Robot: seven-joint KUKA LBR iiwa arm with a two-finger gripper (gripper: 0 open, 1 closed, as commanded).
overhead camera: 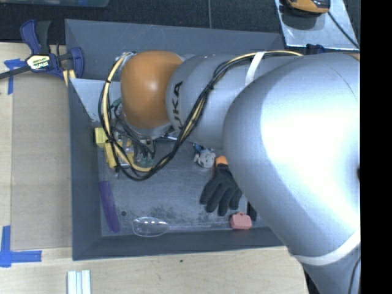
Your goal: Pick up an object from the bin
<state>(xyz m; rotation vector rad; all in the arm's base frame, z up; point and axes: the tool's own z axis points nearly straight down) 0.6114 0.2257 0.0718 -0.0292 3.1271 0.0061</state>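
Camera view looked down on the gripper point(137, 153), set low in the left part of the grey bin point(82, 182). It sat beneath the arm's orange wrist cover point(147, 87) and a loop of cables point(160, 158). Whether it was open or shut, or had hold of anything, could not be told.

Just beside it, on its left and close to the bin's wall, lay a yellow object point(101, 136). This was the nearest thing and, in my judgement, the likeliest target, though contact between them could not be made out.

The wall looked like the main risk. With the yellow object so near it, the gripper could strike the metal or shove the piece along instead of closing round it. The hanging cables might also drag on it.

Farther out lay a small white-and-blue toy point(205, 158), a black glove point(220, 188) and a pink block point(240, 222). A clear plastic spoon point(150, 226) and a purple strip point(109, 207) lay along the bin's near and left edges.
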